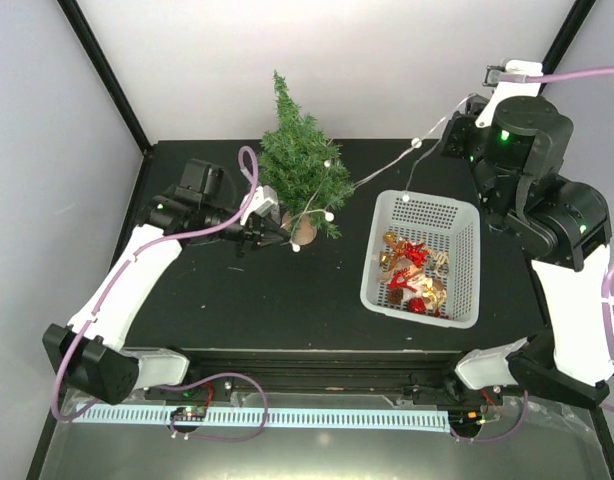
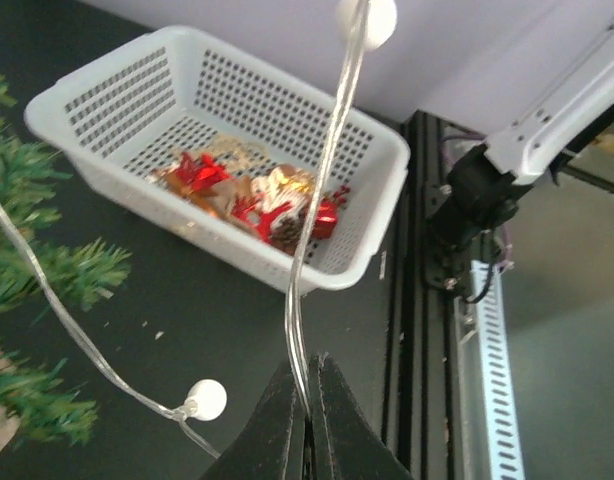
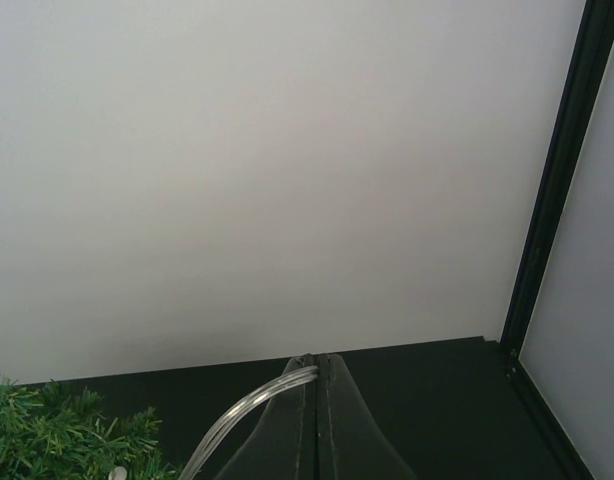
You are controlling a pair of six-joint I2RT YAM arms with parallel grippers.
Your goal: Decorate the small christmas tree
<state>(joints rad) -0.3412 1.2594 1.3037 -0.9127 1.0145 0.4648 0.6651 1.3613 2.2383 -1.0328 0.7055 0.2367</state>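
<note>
Overhead, the small christmas tree [image 1: 302, 170] stands upright at the table's [image 1: 237, 295] 12 o'clock, tip up. The left gripper [image 1: 274, 234] hovers well above the level of its pot [image 1: 304, 230], at the tree's 8 o'clock, far nearer than the right arm [image 1: 532, 150] at 2 o'clock. A light string [image 1: 387, 163] spans from the branches toward that arm.

Left wrist: jaws pinched on the string, branches at 9 o'clock, basket [image 2: 382, 150] at 12.

Right wrist: the right gripper [image 3: 315, 365] likewise clamps the string, with the tree at 7 o'clock.
</note>
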